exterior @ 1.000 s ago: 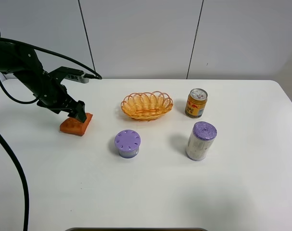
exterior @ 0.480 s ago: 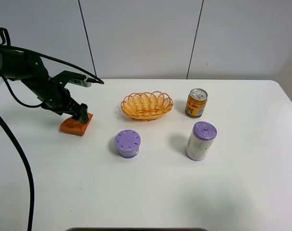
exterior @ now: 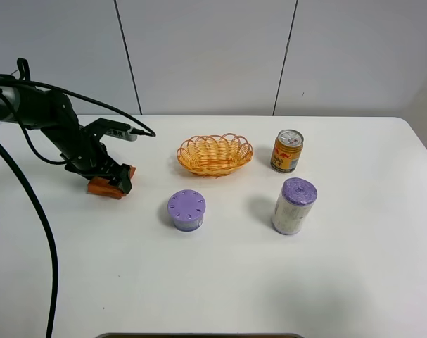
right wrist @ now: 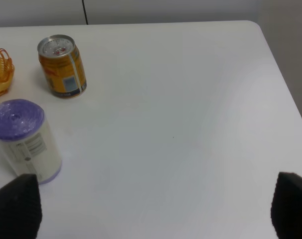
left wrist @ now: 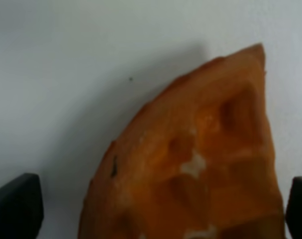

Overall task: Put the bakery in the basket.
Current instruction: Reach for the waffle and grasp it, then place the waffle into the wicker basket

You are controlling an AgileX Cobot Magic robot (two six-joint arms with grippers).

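Note:
The bakery [exterior: 100,187], an orange-brown wedge with a grid top, lies on the white table at the left. My left gripper [exterior: 116,177] is down over it, open, with a finger on each side. In the left wrist view the bakery [left wrist: 200,164] fills the space between the two dark fingertips [left wrist: 14,209], and I cannot tell whether they touch it. The basket [exterior: 214,153], yellow-orange woven wire, stands empty at the table's middle back. My right gripper [right wrist: 151,209] is open and empty above the table's right part; it is out of the high view.
A purple-lidded tub [exterior: 186,210] stands in front of the basket. An orange can [exterior: 287,150] stands right of the basket, and a white container with a purple lid [exterior: 294,205] in front of it. Both also show in the right wrist view, the can [right wrist: 62,65] and the container [right wrist: 26,137].
My left gripper has come down lower over the bakery and the arm has folded closer to the table. The bakery and the other things have not moved.

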